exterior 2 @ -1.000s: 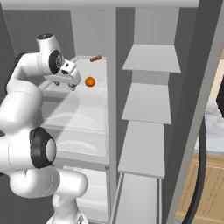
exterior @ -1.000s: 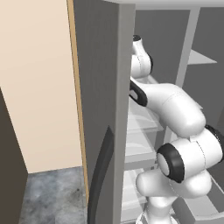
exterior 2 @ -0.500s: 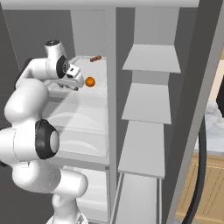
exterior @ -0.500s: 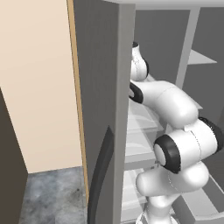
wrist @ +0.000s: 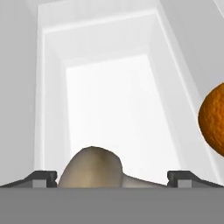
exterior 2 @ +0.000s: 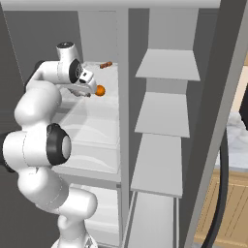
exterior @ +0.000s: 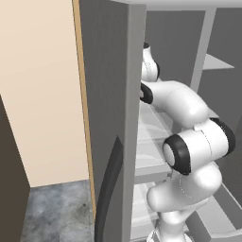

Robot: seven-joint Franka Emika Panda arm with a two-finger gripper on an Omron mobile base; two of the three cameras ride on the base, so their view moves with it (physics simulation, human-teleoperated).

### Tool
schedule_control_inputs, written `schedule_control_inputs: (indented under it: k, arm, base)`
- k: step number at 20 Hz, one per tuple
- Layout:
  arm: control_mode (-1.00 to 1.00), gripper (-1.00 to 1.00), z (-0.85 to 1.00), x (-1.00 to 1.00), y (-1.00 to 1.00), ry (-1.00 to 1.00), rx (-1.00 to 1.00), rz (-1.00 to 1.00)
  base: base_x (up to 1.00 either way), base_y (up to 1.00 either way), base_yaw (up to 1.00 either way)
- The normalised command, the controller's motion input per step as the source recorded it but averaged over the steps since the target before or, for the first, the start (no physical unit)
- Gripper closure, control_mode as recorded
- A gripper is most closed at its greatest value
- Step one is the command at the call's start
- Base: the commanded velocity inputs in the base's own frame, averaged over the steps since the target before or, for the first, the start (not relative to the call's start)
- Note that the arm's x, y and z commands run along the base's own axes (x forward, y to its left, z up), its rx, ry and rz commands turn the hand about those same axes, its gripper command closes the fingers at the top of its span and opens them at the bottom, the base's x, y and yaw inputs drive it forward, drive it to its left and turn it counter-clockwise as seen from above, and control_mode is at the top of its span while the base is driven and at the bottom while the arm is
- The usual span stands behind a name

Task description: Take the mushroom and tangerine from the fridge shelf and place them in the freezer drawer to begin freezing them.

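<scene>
The mushroom point(wrist: 92, 168), a tan-beige lump, lies low in the hand view between the two dark finger tips of my gripper point(wrist: 113, 177). The jaws stand wide open around it, apart from its sides. The tangerine point(wrist: 214, 122), bright orange, sits just to the right of the fingers. In the right base view my gripper point(exterior 2: 86, 92) hangs over the white fridge shelf point(exterior 2: 97, 114), right beside the tangerine point(exterior 2: 100, 90). Pale box-like drawers point(exterior 2: 89, 145) sit below that shelf; I cannot tell which is the freezer drawer.
A small brown item point(exterior 2: 106, 64) lies at the back of the upper shelf. The open grey fridge door point(exterior: 108, 118) stands left of the arm. Narrow shelves point(exterior 2: 162, 114) line the right side. A vertical divider point(exterior 2: 123, 97) bounds the shelf.
The hand has moved a little further in over the shelf, towards the tangerine. The jaws have stayed open.
</scene>
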Motion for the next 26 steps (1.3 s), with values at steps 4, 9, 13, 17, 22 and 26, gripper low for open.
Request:
schedule_control_inputs:
  k: [4,9,13,17,22,26]
  arm:
    - [-1.00,1.00,-0.39,0.05,-0.02,0.00,0.00,0.01]
    - [-1.00,1.00,-0.29,0.03,0.00,-0.03,-0.01,0.02]
    - [-1.00,1.00,0.00,-0.13,0.00,0.00,0.00,0.00]
    - [-1.00,1.00,0.00,-0.88,0.00,0.00,0.00,0.00]
    - [-1.00,1.00,0.19,-1.00,-0.03,-0.03,0.01,0.00]
    - [-1.00,1.00,0.23,-1.00,-0.09,-0.04,0.03,0.00]
  base:
    - [0.00,0.00,0.00]
    - [0.00,0.00,0.00]
    - [0.00,0.00,0.00]
    - [0.00,0.00,0.00]
    - [0.00,0.00,0.00]
    - [0.00,0.00,0.00]
